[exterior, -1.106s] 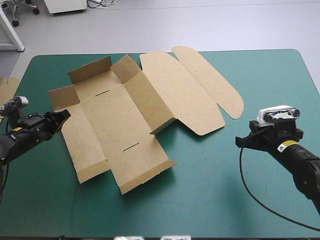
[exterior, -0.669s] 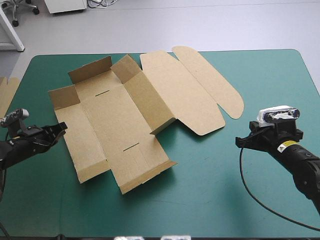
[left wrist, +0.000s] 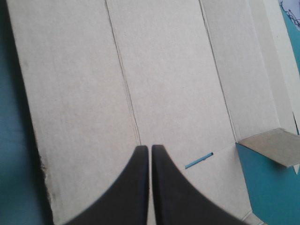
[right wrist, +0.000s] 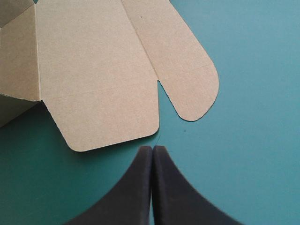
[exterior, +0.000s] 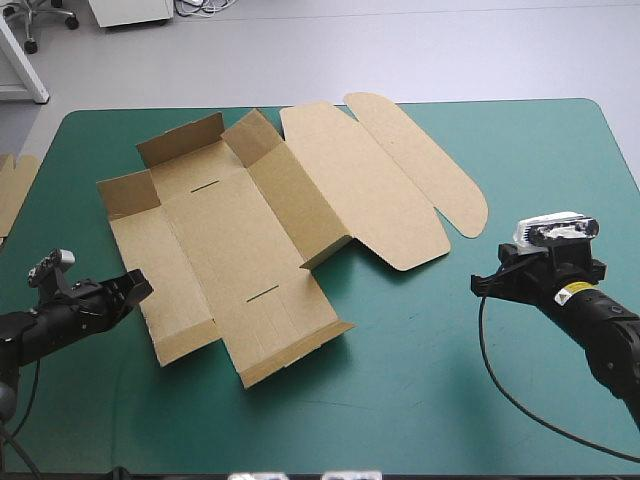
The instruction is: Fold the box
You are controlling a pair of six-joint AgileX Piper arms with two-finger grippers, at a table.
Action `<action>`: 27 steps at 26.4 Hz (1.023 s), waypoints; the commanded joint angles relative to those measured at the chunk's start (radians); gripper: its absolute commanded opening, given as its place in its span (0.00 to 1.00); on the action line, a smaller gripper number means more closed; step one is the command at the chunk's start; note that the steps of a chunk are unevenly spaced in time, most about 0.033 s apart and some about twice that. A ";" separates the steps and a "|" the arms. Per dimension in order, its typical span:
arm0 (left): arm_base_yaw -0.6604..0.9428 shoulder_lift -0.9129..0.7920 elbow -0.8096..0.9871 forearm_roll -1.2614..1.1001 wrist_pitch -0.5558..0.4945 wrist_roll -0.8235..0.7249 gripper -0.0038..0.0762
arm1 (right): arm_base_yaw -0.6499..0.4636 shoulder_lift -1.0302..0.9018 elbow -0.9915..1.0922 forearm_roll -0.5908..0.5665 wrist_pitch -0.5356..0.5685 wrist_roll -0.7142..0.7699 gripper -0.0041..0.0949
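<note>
The brown box [exterior: 250, 235] lies mostly flat on the teal-green cover, with two end walls and a side flap raised and its lid panel and rounded flap [exterior: 420, 165] spread toward the far right. My left gripper [exterior: 140, 287] is shut and empty, just off the box's near-left side wall. In the left wrist view its fingers [left wrist: 150, 149] point over the box floor [left wrist: 168, 93], beside a slot [left wrist: 199, 160]. My right gripper [exterior: 478, 285] is shut and empty, to the right of the lid. In the right wrist view it [right wrist: 152, 149] sits just short of the lid's edge [right wrist: 112, 108].
An edge of more brown board [exterior: 12, 190] shows at the table's left edge. Bare teal-green cover [exterior: 420, 380] stretches along the near side and to the right of the box.
My left gripper has moved toward the near edge of the table, along the box's left side. The right arm and the box have stayed put.
</note>
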 commanded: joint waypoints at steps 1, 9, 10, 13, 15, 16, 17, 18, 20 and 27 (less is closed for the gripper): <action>0.045 0.018 -0.023 -0.089 0.002 0.015 0.06 | 0.000 -0.013 -0.029 0.006 -0.058 -0.003 0.02; 0.090 0.082 -0.021 0.038 0.036 0.001 0.06 | 0.019 -0.013 -0.029 -0.005 -0.062 -0.003 0.02; 0.088 0.082 -0.021 0.069 0.020 -0.002 0.06 | 0.019 -0.013 -0.029 -0.005 -0.062 -0.003 0.02; 0.088 0.082 -0.021 0.161 -0.013 -0.054 0.06 | 0.019 -0.013 -0.029 -0.005 -0.062 -0.003 0.02; 0.088 0.082 -0.021 0.165 -0.022 -0.076 0.06 | 0.019 -0.013 -0.029 -0.005 -0.062 -0.003 0.02; 0.088 0.080 -0.021 0.161 -0.022 -0.076 0.06 | 0.019 -0.013 -0.029 -0.005 -0.062 -0.003 0.02; 0.088 0.080 -0.021 0.158 -0.024 -0.076 0.06 | 0.019 -0.013 -0.029 -0.005 -0.060 -0.003 0.02; 0.088 0.080 -0.021 0.156 -0.035 -0.076 0.06 | 0.019 -0.013 -0.029 -0.005 -0.060 -0.003 0.02; 0.088 0.080 -0.021 0.149 -0.042 -0.076 0.06 | 0.019 -0.013 -0.029 -0.005 -0.059 -0.003 0.02; 0.088 0.082 -0.021 0.092 -0.042 -0.035 0.30 | 0.019 -0.013 -0.029 -0.005 -0.059 -0.003 0.02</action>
